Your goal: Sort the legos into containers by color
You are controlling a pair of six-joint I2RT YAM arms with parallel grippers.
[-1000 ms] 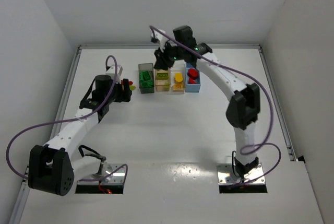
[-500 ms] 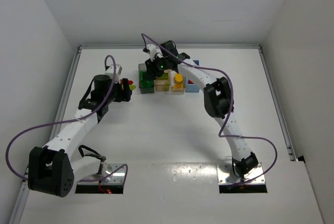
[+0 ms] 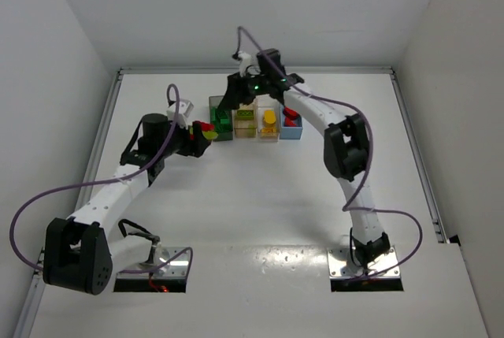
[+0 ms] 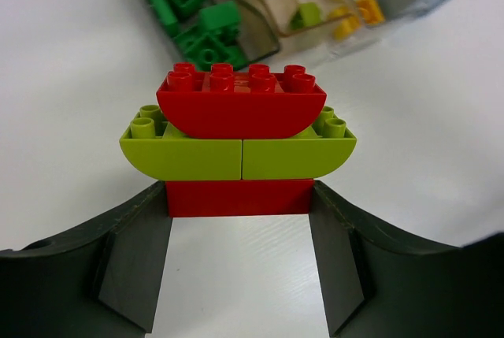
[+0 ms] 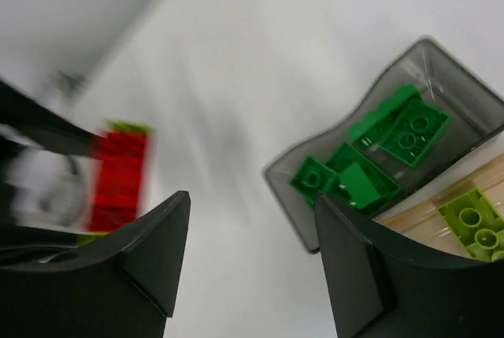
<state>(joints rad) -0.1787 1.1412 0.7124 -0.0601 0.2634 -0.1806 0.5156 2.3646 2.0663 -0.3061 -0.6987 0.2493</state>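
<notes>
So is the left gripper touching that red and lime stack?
Touching. Left wrist view: the left gripper clamps the stack, fingers pressing its bottom red brick.

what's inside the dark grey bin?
The dark grey plastic bin holds only dark green studded bricks, several of them. One corner is hidden behind a finger of the right gripper.

Four bins [image 3: 268, 139] in a row, bricks [image 3: 270, 118] inside each, brick stack [image 4: 240, 145] between left fingers [image 4: 130, 263], left of row.
</notes>
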